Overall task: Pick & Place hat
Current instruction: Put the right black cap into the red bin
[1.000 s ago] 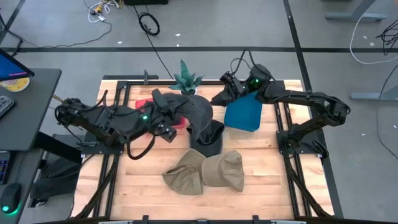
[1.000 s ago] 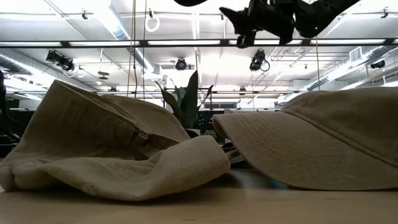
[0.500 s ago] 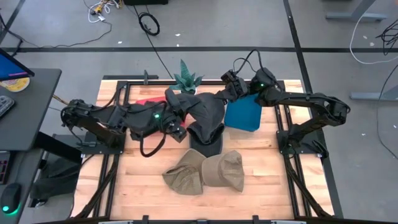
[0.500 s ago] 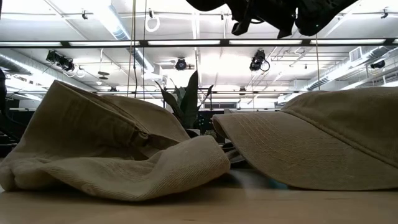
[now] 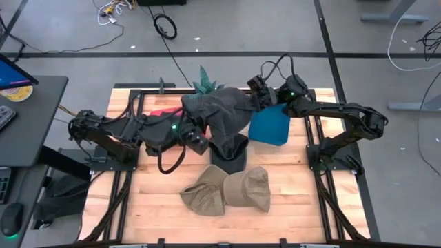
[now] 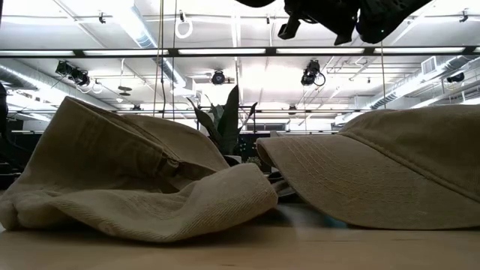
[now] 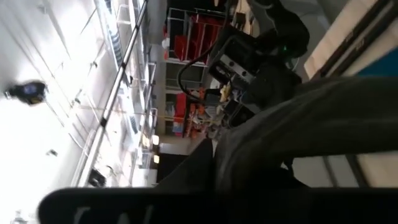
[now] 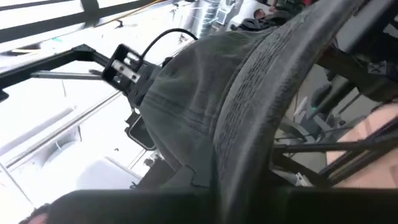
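Holding the dark hat (image 5: 224, 114) aloft at upper centre of the frame, right hand (image 5: 256, 96) clamping its edge, left hand (image 5: 195, 133) gripping underneath, possibly loosening. Mid-handover, seemingly. Next needing one clean release before lowering the hat.

A wooden table (image 5: 145, 207) is seen. Two tan hats (image 5: 227, 190) are laid touching near its front edge. A black hat (image 5: 231, 153) is set mid-table, a blue bin (image 5: 269, 127) beside it, a red item (image 5: 160, 112) partly hidden.
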